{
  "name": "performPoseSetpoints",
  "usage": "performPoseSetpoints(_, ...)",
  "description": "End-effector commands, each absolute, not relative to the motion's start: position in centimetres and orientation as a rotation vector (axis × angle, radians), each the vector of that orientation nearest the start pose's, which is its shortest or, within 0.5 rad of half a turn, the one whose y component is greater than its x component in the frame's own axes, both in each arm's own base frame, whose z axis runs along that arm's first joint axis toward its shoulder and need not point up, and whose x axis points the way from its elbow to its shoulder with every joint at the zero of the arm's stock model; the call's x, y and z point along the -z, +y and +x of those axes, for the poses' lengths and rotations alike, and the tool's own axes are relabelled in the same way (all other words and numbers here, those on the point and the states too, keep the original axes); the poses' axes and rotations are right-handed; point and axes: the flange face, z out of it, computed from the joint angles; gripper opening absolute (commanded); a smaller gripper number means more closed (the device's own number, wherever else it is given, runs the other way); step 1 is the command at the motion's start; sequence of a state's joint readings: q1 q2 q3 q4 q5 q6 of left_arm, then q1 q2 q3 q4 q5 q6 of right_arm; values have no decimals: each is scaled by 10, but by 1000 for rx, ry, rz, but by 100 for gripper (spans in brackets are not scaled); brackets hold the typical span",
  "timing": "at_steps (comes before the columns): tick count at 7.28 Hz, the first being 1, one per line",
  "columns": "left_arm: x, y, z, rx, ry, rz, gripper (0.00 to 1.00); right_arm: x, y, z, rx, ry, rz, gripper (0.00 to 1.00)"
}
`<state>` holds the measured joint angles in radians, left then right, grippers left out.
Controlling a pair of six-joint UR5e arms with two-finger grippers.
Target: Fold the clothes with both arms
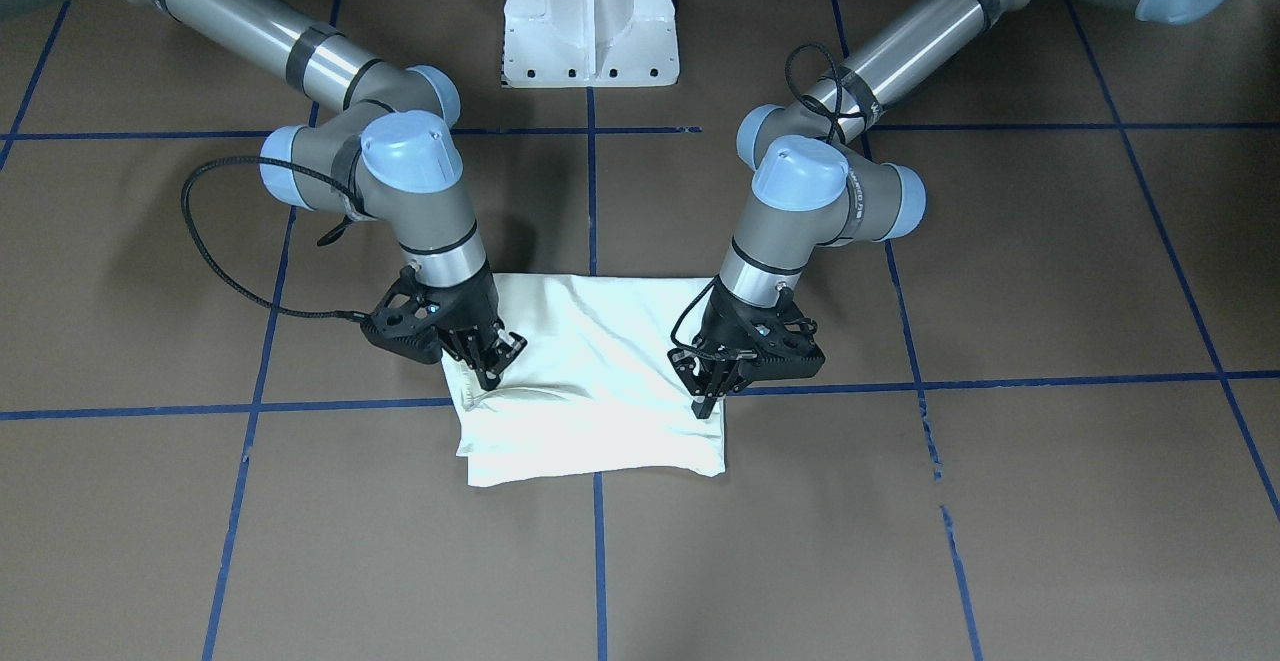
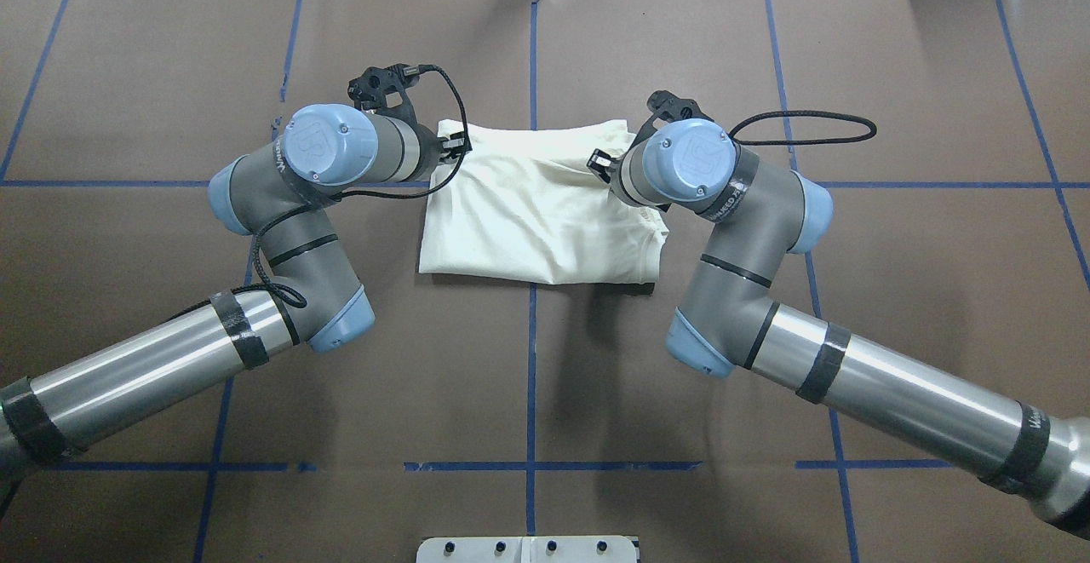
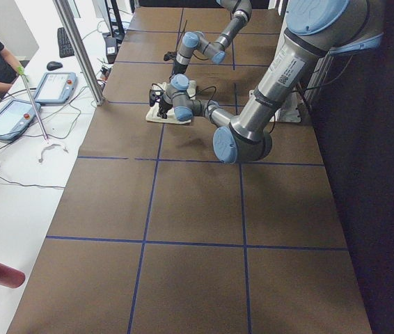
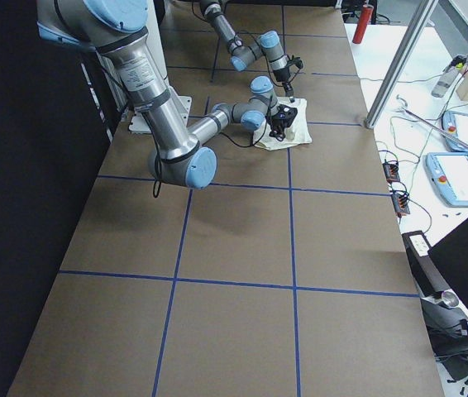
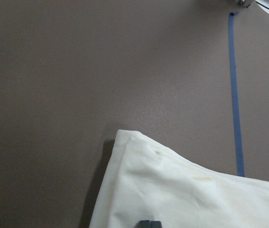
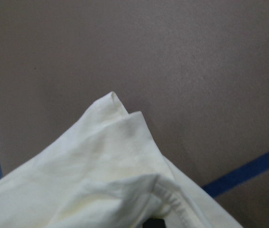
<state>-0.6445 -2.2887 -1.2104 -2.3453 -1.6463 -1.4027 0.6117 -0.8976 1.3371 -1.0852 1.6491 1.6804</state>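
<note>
The brown desk [image 2: 894, 77] is marked into squares by blue tape lines [image 2: 532, 350]. The left arm [image 2: 128, 367] and the right arm [image 2: 894, 393] reach out over it from the robot's long edge, each bent at the elbow, wrists turned in toward each other. The white pedestal [image 1: 590, 11] stands at the middle of that same edge.

A cream garment [image 2: 536, 214] lies folded into a rough rectangle straight out from the pedestal, midway between the desk's two short ends and in the half toward the long edge opposite the robot. A tape line runs under its middle. An upper layer sits on a lower one, which shows beyond it on the side away from the robot.

The left gripper [image 1: 708, 396] comes down on the garment near its corner away from the robot, on the robot's left. The right gripper [image 1: 490, 371] comes down near the matching corner on the robot's right, where the cloth is wrinkled around it. Each gripper's jaws are drawn together to a narrow point with cloth pinched between them.

In the left wrist view the fingertips [image 5: 146, 223] sit closed on the fabric, with the cloth's corner just ahead of them. In the right wrist view a hemmed fold bunches up just in front of the fingertip [image 6: 153, 223].
</note>
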Motion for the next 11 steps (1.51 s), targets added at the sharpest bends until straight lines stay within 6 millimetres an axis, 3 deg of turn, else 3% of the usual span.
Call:
performPoseSetpoints(1, -293, -581, 541, 379, 1078, 419, 0, -313, -570, -542, -623, -909, 167, 0)
performPoseSetpoints(2, -292, -590, 534, 378, 1086, 441, 0, -316, -581, -545, -629, -921, 174, 0)
performPoseSetpoints(3, -306, -604, 526, 390, 1078, 457, 0, -327, -594, -544, -642, -917, 179, 0)
performPoseSetpoints(5, -316, -641, 484, 383, 1040, 522, 0, -337, -641, -487, -601, -907, 188, 0)
performPoseSetpoints(7, -317, -655, 461, 371, 1030, 543, 0, -336, -663, -444, -586, -943, 136, 0)
performPoseSetpoints(8, -329, -660, 439, 360, 1044, 505, 0, -359, -662, -414, -565, -944, 102, 0)
performPoseSetpoints(9, -347, -647, 408, 315, 1063, 470, 0, -382, -661, -371, -509, -942, 105, 0)
performPoseSetpoints(10, -361, -640, 361, 213, 1033, 539, 0, -421, -658, -308, -452, -934, 109, 0)
performPoseSetpoints(11, -382, -641, 304, 139, 999, 553, 0, -461, -658, -233, -389, -923, 133, 0)
